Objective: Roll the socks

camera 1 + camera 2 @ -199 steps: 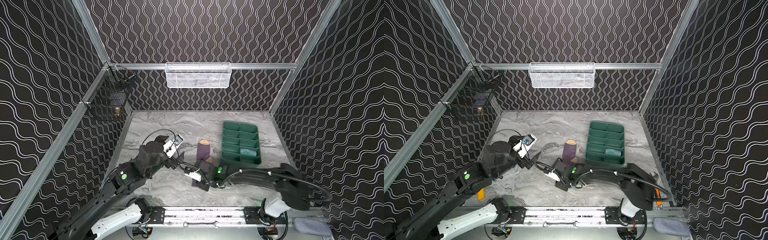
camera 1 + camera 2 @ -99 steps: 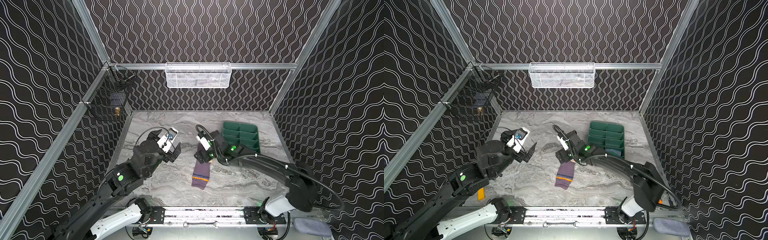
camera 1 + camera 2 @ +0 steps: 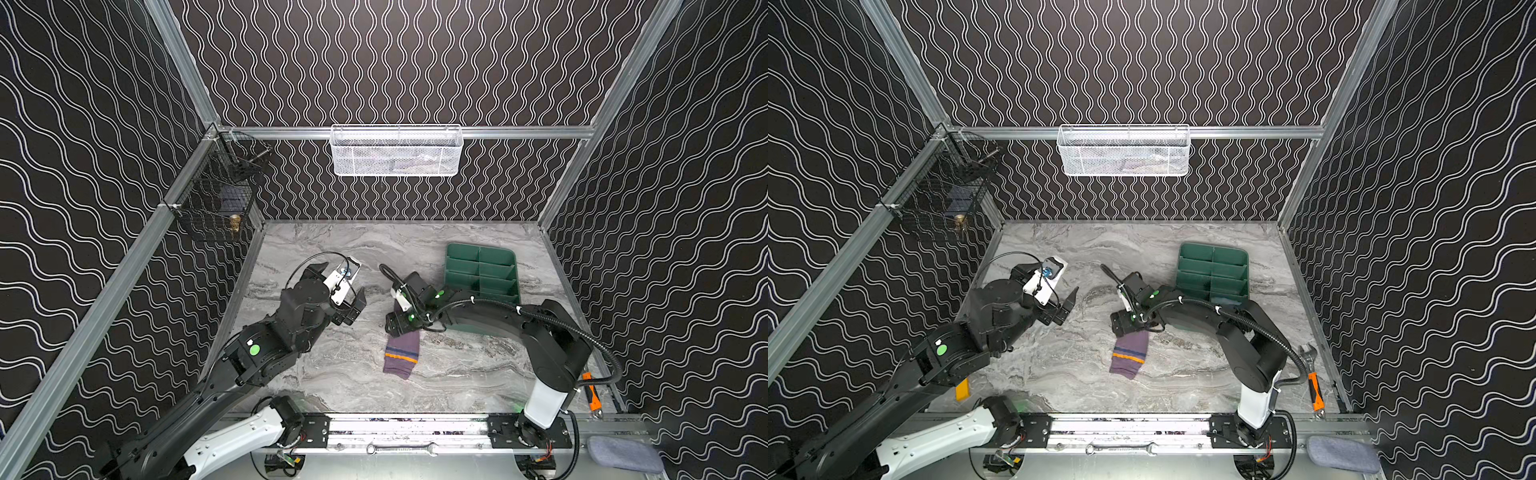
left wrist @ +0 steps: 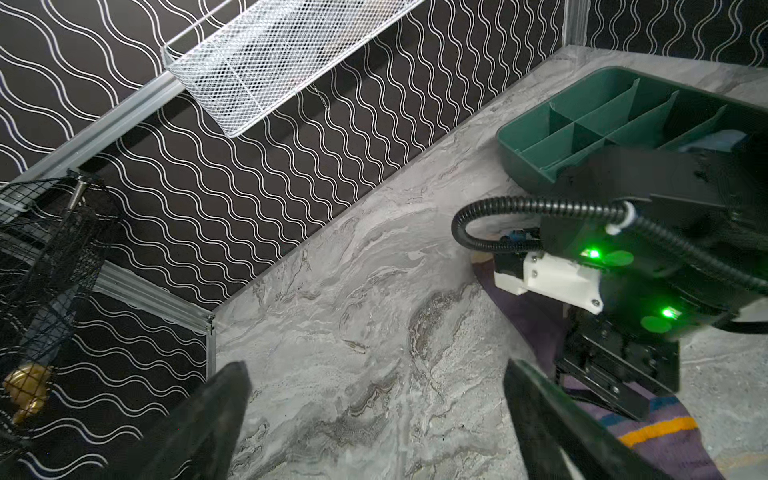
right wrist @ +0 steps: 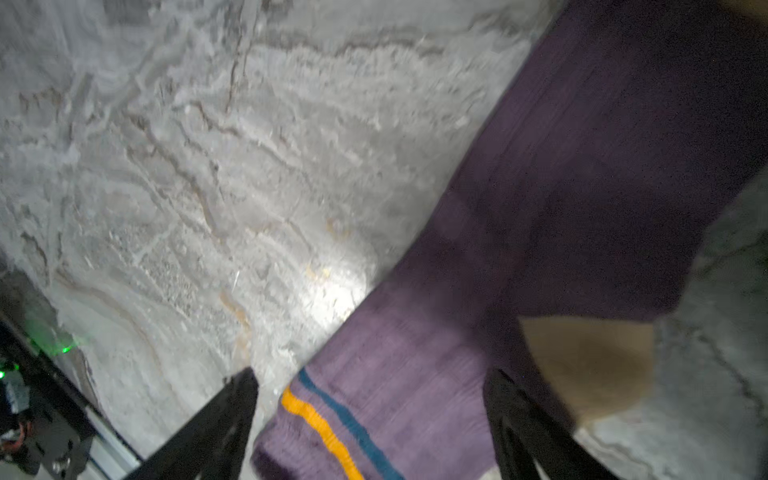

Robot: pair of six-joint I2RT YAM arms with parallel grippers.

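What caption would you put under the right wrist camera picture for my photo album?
The right arm's open fingers frame a striped purple sock lying on the marble table.

No text, label, brand or number is legible on anything here

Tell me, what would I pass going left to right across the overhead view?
In a top view: black wire basket → left hand → purple sock → green tray → orange-handled tool → grey cloth pad.
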